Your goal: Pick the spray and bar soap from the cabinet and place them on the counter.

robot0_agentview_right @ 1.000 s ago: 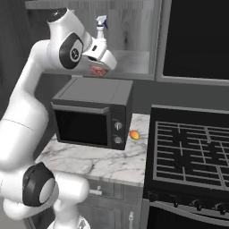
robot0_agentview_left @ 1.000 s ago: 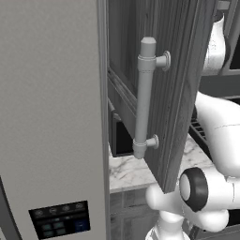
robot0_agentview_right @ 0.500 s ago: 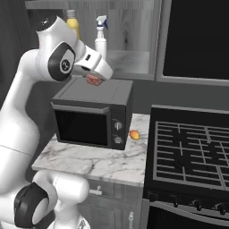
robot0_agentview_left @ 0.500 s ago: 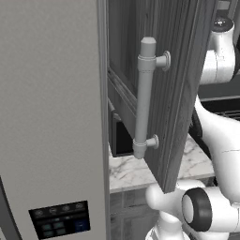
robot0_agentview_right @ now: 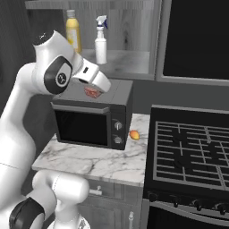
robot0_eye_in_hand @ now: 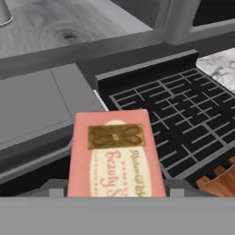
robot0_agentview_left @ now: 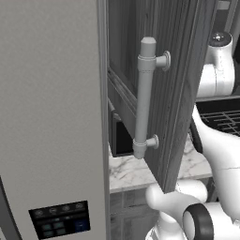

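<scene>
Cabinet door (robot0_agentview_left: 183, 89): it is hanging open, edge-on beside the tall grey fridge (robot0_agentview_left: 51, 117), showing its long pale bar handle (robot0_agentview_left: 144, 98).
Arm: it is reaching from the lower left up over the microwave (robot0_agentview_right: 91, 118) in the right base view.
Gripper (robot0_agentview_right: 92, 92): it is clasping the bar soap (robot0_agentview_right: 91, 91) and holding it just above the microwave top, below the open cabinet (robot0_agentview_right: 120, 62) shelf.
Bar soap, hand view (robot0_eye_in_hand: 116, 160): a pink wrapped block with a pale oval label and a gold ornament is sitting between the fingers, lifted clear of everything below.
Spray (robot0_agentview_right: 101, 40): the white bottle is standing upright on the cabinet shelf, just right of a yellow bottle (robot0_agentview_right: 73, 31).
Counter (robot0_agentview_right: 96, 161): the white marble is carrying the microwave and a small orange item (robot0_agentview_right: 134, 134) beside it.
Stovetop (robot0_agentview_right: 192, 152): the black grates are lying to the right of the counter.
</scene>
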